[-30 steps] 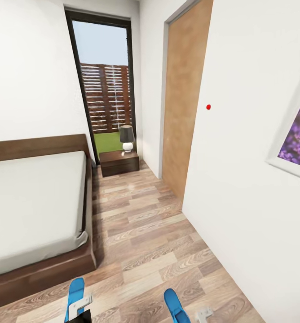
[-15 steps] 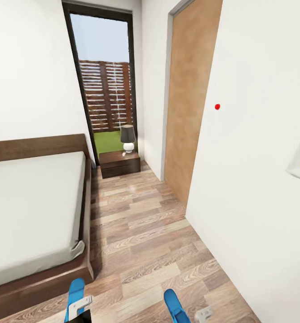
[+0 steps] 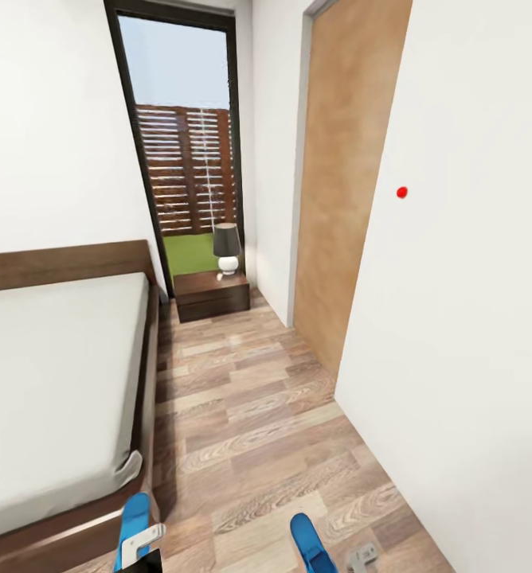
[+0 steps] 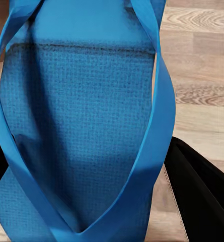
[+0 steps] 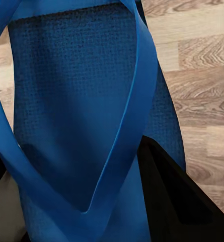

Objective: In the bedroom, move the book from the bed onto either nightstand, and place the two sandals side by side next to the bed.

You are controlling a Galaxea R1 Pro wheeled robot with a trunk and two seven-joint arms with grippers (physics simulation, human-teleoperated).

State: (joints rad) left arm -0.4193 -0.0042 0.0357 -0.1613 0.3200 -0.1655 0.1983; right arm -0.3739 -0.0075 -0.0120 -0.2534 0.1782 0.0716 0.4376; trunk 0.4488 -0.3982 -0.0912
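Note:
I hold a blue sandal in each hand. In the head view the left sandal [image 3: 134,521] and the right sandal [image 3: 304,539] stick up at the bottom edge, above the wood floor. Up close, my left gripper [image 4: 91,181] is shut on a sandal [image 4: 81,116], with a black finger [image 4: 202,196] against its side. My right gripper [image 5: 86,186] is likewise shut on the other sandal [image 5: 76,101]. The bed [image 3: 51,374] lies along the left, its mattress bare where I see it. The nightstand [image 3: 213,294] stands past the bed's headboard corner. The book is out of view.
A grey-shaded lamp [image 3: 227,247] stands on the nightstand, in front of a tall glass door [image 3: 186,143]. A wooden door [image 3: 342,183] and a white wall [image 3: 473,318] close the right side. A strip of wood floor [image 3: 250,414] runs between bed and wall.
The whole view has shifted as the camera moved: the framed purple picture has slid out on the right and the bed sits further left. Both sandals stay in the grippers.

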